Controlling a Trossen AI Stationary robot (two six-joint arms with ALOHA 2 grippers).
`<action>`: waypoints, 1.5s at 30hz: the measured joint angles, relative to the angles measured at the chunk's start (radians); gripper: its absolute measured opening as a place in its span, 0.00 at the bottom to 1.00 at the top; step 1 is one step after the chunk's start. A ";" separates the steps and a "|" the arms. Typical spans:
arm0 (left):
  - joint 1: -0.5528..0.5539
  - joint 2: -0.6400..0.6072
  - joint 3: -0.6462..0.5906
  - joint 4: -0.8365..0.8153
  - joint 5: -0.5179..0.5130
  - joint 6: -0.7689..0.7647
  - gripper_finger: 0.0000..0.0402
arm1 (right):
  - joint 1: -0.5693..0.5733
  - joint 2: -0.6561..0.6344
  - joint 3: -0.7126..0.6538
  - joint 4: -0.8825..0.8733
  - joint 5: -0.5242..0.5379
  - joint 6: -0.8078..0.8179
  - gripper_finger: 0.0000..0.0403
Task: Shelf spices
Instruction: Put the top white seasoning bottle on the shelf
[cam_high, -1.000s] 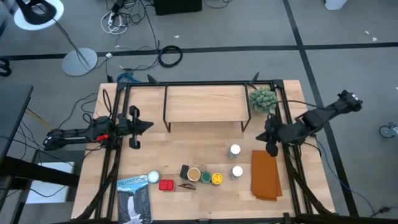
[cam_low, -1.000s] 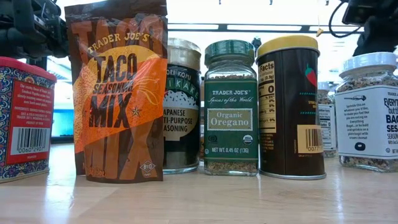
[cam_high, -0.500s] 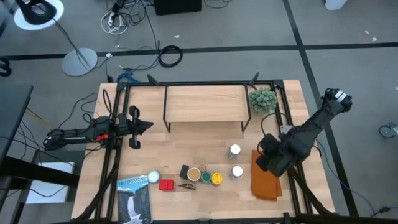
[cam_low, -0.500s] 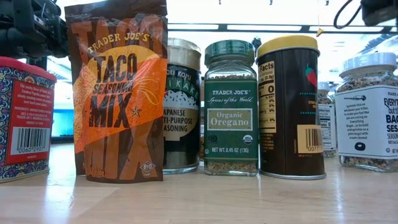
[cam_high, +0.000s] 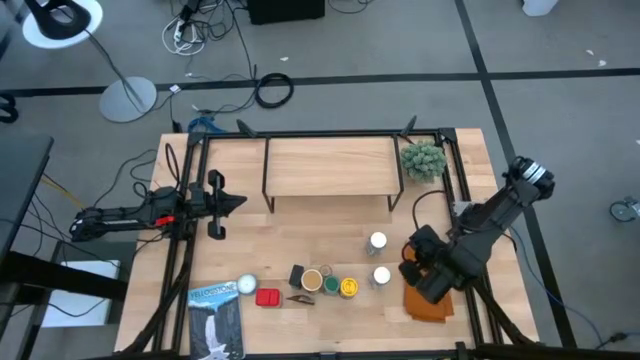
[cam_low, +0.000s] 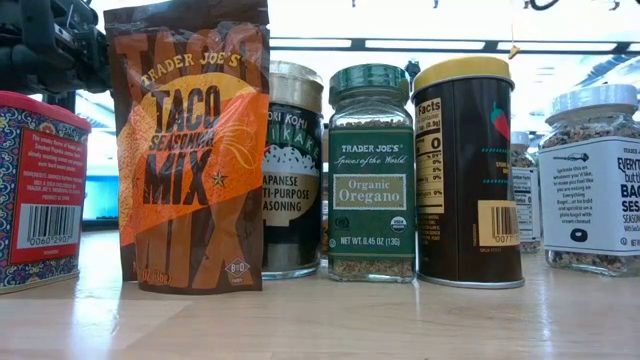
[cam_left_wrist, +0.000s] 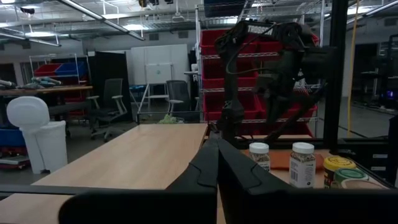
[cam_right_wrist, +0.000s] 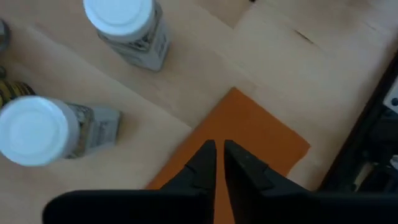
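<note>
Right gripper (cam_high: 407, 271) is hovering over the orange folded cloth (cam_high: 428, 296), fingers barely parted, gripping nothing. Two white-lidded glass spice jars (cam_right_wrist: 127, 28) are standing upright beside it. Left gripper (cam_high: 236, 201) is parked closed, empty, by the low light-wood shelf (cam_high: 327, 166).

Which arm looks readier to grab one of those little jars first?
Probably the right. Its gripper hangs over the orange cloth, right beside two white-lidded jars. The left gripper waits far off, near the shelf.
</note>
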 joint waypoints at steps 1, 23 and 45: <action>0.000 0.000 0.000 0.000 0.000 0.000 0.01 | -0.007 0.005 0.004 0.006 0.000 0.003 0.11; 0.000 0.000 0.000 0.000 0.000 0.000 0.01 | -0.208 0.115 0.006 0.297 0.132 -0.127 0.61; 0.000 0.000 0.000 0.001 0.000 0.000 0.01 | -0.351 0.231 0.005 0.417 0.062 -0.259 0.61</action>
